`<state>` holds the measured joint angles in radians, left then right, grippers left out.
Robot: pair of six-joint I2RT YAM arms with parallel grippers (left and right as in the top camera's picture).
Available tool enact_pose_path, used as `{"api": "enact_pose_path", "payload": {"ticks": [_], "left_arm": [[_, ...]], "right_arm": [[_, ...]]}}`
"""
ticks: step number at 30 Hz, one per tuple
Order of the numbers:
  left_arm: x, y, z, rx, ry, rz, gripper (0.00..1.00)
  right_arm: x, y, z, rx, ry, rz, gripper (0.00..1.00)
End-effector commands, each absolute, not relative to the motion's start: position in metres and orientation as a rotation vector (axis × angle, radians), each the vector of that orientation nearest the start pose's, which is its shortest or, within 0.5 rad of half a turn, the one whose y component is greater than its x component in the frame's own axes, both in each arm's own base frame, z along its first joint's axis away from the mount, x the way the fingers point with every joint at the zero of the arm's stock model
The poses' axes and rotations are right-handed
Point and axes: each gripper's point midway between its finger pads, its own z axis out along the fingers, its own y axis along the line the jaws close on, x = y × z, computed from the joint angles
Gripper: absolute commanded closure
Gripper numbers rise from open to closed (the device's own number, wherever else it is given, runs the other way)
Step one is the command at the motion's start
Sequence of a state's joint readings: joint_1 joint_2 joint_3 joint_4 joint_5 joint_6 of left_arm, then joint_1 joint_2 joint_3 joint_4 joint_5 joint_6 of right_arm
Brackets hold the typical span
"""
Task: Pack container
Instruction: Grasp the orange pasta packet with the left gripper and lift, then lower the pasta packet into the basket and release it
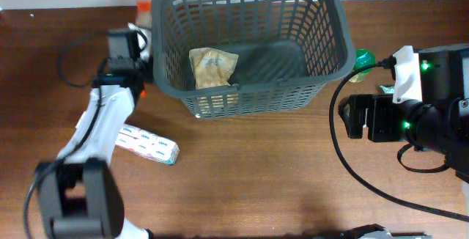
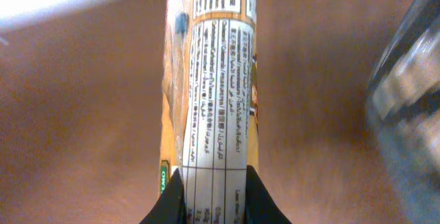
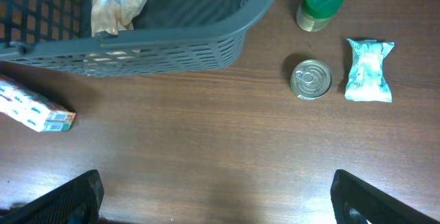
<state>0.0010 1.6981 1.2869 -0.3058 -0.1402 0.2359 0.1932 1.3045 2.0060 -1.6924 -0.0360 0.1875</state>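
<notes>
Basket (image 1: 256,101) sits at far middle of table, open side up, tan packet (image 1: 212,67) inside. Left gripper (image 2: 213,191) is just outside basket's left wall, fingers clamped on one end of labelled orange packet (image 2: 214,80), rest sticking out ahead, likely for lift over rim. Right gripper (image 3: 216,189) is spread wide, holding nothing, right of basket near can (image 3: 311,79), green-lidded jar (image 3: 320,3) and white pouch (image 3: 369,71), probably next picks.

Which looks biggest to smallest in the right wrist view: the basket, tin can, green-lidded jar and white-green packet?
1. Basket, by far the largest, though cropped by the frame.
2-3. White-green packet and green-lidded jar: too alike to rank.
4. Tin can, the smallest.
</notes>
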Motion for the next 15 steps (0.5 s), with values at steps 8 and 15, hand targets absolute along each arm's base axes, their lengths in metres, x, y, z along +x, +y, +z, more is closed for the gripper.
{"api": "enact_pose_path", "payload": {"ticks": [8,15], "left_arm": [[0.453,-0.061,0.441,0.613,1.636,0.373,0.98],[0.425,-0.153,0.46,0.893,1.472,0.332,0.98]], "right_arm": [[0.227,0.051,0.366,-0.018,2.578,0.199,0.01],[0.227,0.051,0.366,-0.018,2.578,0.199,0.01]]}}
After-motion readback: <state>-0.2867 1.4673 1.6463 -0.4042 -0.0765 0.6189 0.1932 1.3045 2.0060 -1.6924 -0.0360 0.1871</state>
